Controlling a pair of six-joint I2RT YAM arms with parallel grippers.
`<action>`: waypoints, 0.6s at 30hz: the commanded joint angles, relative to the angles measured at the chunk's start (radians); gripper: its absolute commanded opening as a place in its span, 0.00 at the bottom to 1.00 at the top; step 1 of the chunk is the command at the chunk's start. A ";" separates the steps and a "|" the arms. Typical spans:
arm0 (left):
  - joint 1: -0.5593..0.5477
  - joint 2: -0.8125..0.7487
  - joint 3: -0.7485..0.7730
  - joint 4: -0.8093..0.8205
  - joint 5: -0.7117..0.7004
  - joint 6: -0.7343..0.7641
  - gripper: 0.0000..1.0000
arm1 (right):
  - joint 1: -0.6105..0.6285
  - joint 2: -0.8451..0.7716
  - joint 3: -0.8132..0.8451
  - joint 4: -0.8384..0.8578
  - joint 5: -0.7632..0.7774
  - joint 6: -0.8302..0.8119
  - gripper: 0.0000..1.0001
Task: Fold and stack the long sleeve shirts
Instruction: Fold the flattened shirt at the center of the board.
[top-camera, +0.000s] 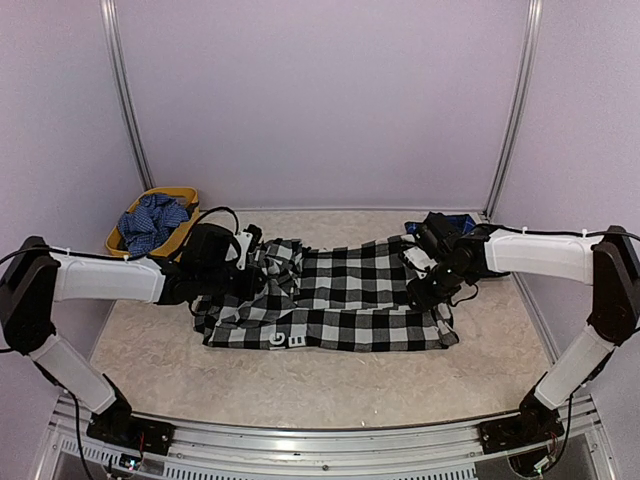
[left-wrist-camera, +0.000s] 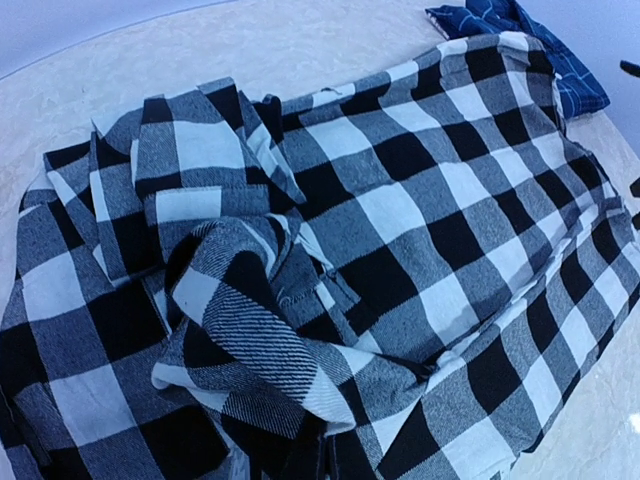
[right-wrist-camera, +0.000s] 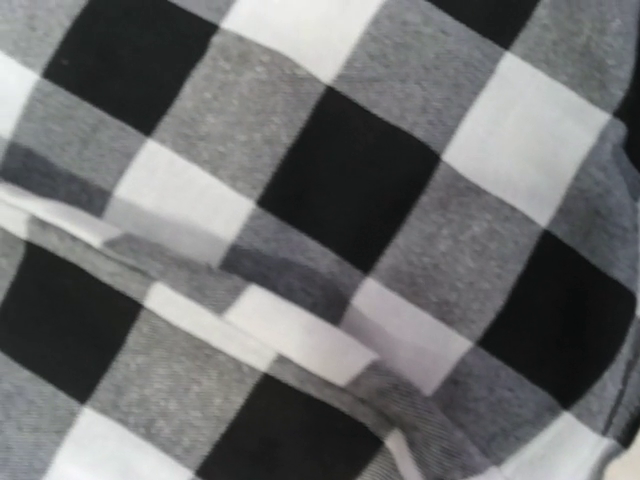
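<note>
Right now the check shirt (top-camera: 350, 300) is lying on the desk (top-camera: 300, 390), its long axis running nine to three. The left fingers (top-camera: 258, 262) are hovering shut over its bunched nine o'clock end. The right fingers (top-camera: 428, 288) are hovering at three o'clock, and I can't tell how open they are.

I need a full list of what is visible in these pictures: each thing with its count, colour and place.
check shirt: one, black and white, spread over the table's middle, bunched at its left end
blue shirt: one, navy plaid, far right of the table, at the check shirt's far corner
basket: one, yellow, far left of the table
blue cloth: one, blue patterned, inside the basket
table: one, beige speckled, under everything
left gripper: one, black, at the shirt's bunched left end
right gripper: one, black, over the shirt's right end
</note>
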 joint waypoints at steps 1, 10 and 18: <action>-0.055 -0.025 -0.074 0.014 -0.088 0.015 0.01 | 0.015 -0.026 0.002 0.030 -0.036 0.017 0.43; -0.181 -0.025 -0.158 0.091 -0.177 0.017 0.02 | 0.033 -0.002 0.016 0.065 -0.105 0.028 0.44; -0.272 -0.022 -0.189 0.101 -0.216 0.036 0.03 | 0.043 -0.005 -0.003 0.117 -0.168 0.058 0.45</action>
